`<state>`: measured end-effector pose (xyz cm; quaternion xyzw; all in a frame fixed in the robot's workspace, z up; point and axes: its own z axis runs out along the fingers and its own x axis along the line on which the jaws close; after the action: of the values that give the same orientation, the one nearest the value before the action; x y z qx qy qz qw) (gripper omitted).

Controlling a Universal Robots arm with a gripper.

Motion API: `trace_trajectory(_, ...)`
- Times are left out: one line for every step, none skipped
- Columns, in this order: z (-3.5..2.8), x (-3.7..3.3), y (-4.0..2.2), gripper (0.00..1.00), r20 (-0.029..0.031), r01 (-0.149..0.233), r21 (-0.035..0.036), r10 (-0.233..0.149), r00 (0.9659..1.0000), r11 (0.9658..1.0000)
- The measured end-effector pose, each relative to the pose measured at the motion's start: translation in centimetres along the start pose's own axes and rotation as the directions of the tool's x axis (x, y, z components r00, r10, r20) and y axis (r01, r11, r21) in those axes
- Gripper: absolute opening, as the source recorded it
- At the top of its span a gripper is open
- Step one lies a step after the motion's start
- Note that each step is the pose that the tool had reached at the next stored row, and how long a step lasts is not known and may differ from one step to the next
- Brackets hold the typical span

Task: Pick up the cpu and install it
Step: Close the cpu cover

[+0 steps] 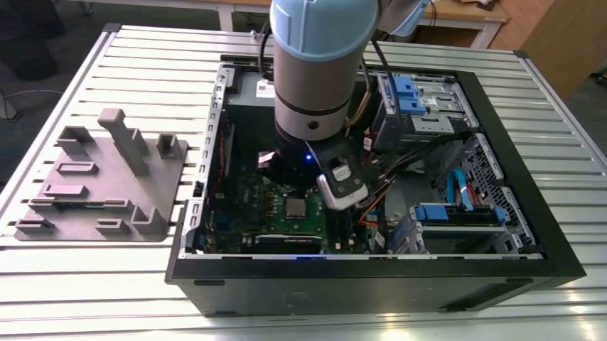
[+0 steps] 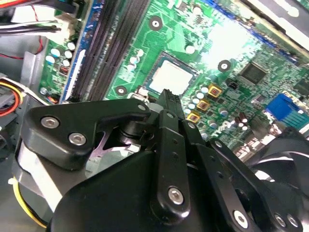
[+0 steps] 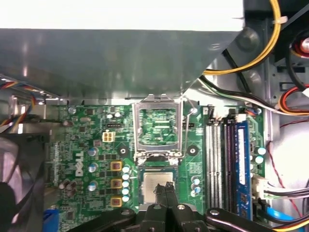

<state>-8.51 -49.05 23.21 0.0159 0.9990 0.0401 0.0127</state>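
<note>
On the slatted worktop [image 1: 85, 78] an open computer case [image 1: 379, 284] is lying on its side, and the arm [image 1: 318, 64] is reaching down into it over the green motherboard [image 3: 91, 140]; the hinged socket frame [image 3: 137, 130] is standing open (not yet clamped down); the cpu [image 3: 155, 180] is sitting flat in the socket, seemingly placed already; the gripper [image 3: 166, 187] is hovering just above its edge, jaws pressed narrow together, gripping nothing.
</note>
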Motion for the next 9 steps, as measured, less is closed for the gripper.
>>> trace_trajectory(0.01,-0.20,0.04,0.11,0.0000,0.000,0.0001,0.000,1.0000,1.0000)
trace_trajectory(0.03,-0.42,0.09,0.11,0.0000,0.000,0.0001,0.000,1.0000,1.0000)
trace_trajectory(0.06,-0.67,0.16,0.11,0.0000,0.000,0.0001,0.000,1.0000,1.0000)
trace_trajectory(0.08,-0.89,0.22,0.11,-0.0001,0.000,0.0002,0.000,1.0000,1.0000)
trace_trajectory(0.11,-1.08,0.29,0.11,0.0000,0.000,0.0001,0.000,1.0000,1.0000)
trace_trajectory(0.13,-1.26,0.38,0.11,0.0000,0.000,0.0000,0.000,1.0000,1.0000)
trace_trajectory(0.15,-1.42,0.47,0.11,0.0000,0.000,0.0000,0.000,1.0000,1.0000)
trace_trajectory(0.17,-1.57,0.55,0.11,0.0000,0.000,0.0000,0.000,1.0000,1.0000)
trace_trajectory(0.19,-1.71,0.63,0.11,0.0000,0.000,0.0001,0.000,1.0000,1.0000)
